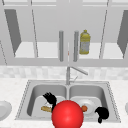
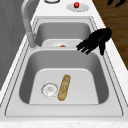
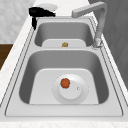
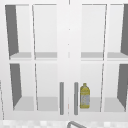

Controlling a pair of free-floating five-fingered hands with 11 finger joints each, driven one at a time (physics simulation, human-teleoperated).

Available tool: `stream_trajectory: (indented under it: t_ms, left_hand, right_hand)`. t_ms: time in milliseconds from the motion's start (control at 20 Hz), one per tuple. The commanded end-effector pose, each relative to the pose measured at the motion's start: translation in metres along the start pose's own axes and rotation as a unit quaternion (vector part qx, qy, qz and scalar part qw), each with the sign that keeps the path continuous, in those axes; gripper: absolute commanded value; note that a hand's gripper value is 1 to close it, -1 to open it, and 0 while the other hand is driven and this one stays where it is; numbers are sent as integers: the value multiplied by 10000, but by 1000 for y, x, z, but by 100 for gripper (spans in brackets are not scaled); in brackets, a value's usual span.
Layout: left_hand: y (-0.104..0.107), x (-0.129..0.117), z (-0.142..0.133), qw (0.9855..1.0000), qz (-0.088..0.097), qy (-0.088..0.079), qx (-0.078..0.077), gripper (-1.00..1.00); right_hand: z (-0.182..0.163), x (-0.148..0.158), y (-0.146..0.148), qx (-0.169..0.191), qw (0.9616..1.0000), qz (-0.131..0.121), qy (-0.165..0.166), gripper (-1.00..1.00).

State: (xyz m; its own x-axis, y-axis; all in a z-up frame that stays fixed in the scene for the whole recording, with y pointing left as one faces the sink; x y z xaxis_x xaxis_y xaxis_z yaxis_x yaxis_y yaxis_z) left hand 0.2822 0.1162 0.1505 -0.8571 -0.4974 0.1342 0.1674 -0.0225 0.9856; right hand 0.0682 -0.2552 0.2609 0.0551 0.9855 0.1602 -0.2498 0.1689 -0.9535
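Hovering high over the left basin of the steel double sink (image 2: 115, 100) with the black left hand (image 1: 50, 98), fingers spread, holding nothing. Down on that basin's floor, just beside the drain: the long golden-brown bread roll (image 2: 64, 87), lying flat, untouched. Looks like an approach ahead of a pick-up; calls next for dropping well down and closing round the roll's middle. Parked at the sink's front right rim: the black right hand (image 1: 102, 113), open or closed, cannot tell. Blocking the sink's front middle in the front view: a big glossy red sphere (image 1: 67, 114), covering one end of the roll. Hard to name the small orange thing (image 3: 65, 83) on the round white plate (image 3: 75, 93) in the right basin.
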Motion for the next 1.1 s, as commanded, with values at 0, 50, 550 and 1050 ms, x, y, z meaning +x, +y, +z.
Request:
stream_trajectory:
  t_ms: [0, 50, 550, 1050]
  left_hand:
    - [-6, -3, 2, 9981, -64, -613, -84, -100]
    - [-5, -4, 2, 9976, -56, -689, -72, -100]
    - [-6, -19, 14, 9922, -50, -1246, -26, -100]
    - [-44, -36, 26, 9871, 268, -1577, -112, -100]
  right_hand:
    - [0, 0, 0, 0, 10000, 0, 0, 0]
    - [0, 0, 0, 0, 10000, 0, 0, 0]
    - [0, 0, 0, 0, 10000, 0, 0, 0]
    - [0, 0, 0, 0, 10000, 0, 0, 0]
